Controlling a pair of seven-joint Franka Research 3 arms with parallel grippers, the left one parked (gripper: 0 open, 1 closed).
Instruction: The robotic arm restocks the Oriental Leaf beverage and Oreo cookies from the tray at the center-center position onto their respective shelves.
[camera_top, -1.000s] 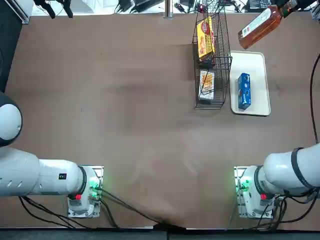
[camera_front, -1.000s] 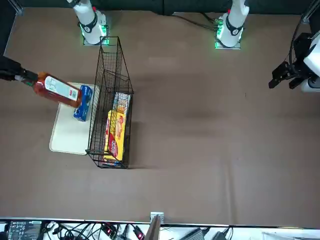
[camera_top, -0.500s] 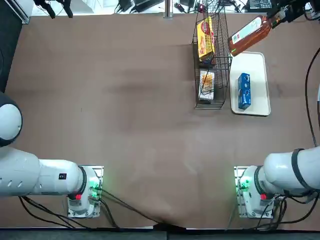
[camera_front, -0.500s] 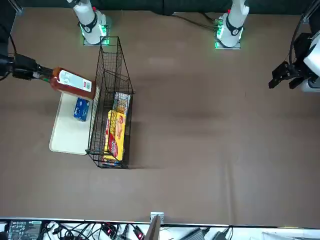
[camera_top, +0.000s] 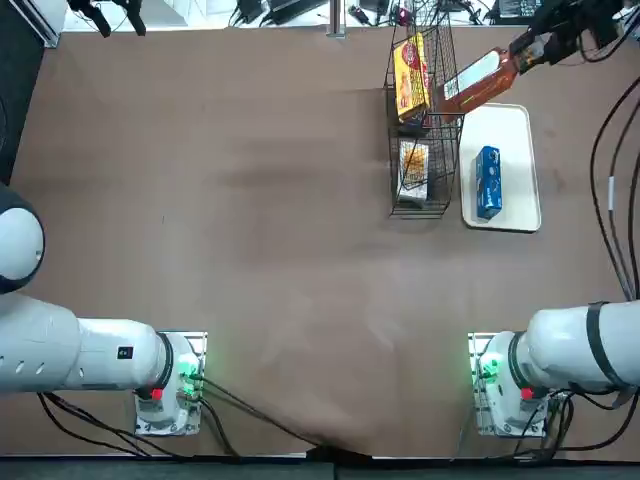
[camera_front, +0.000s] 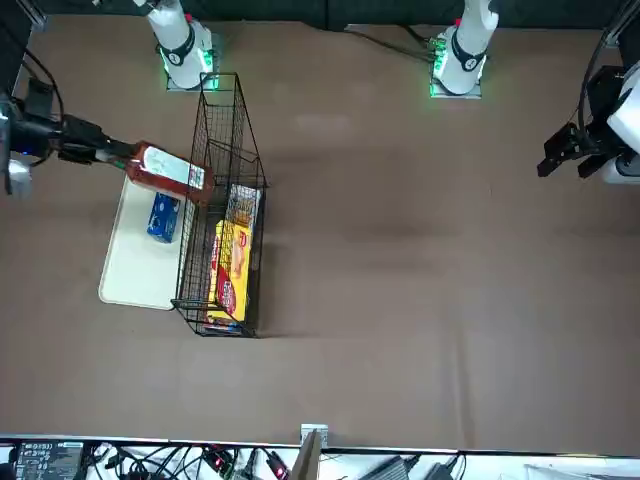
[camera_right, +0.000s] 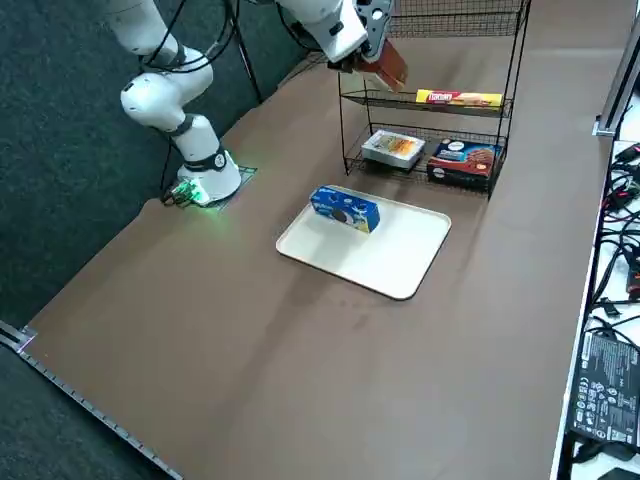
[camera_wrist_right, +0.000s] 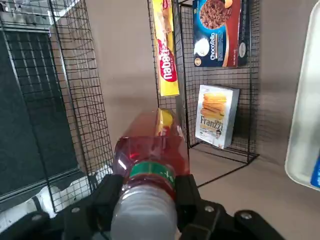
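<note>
- Since a second ago, the Oriental Leaf beverage (camera_top: 474, 83) has travelled from beyond the tray's far corner toward the shelves (camera_top: 424, 130), and its base now overlaps the rack's upper edge in the top view.
- Carried at a slant, base first and cap toward the wrist, the bottle seems tipped this way so that it can slide in between the wire tiers rather than drop from above.
- On the robotic arm (camera_right: 330, 25), the right gripper (camera_wrist_right: 145, 200) hangs above the far end of the tray (camera_top: 520, 125), its fingers (camera_wrist_right: 107, 197) clamped on the bottle's neck just behind the green band, one either side, the body sticking out ahead of them.
- On the lower tier sit a Chocofello box (camera_wrist_right: 217, 32) and a Franzzi box (camera_wrist_right: 216, 116); the upper tier ahead of the bottle holds a yellow packet.
- Lying flat on the tray beside the rack, the Oreo cookies (camera_top: 487, 182) are untouched on the bench (camera_top: 250, 200), so that half of the restocking remains.
</note>
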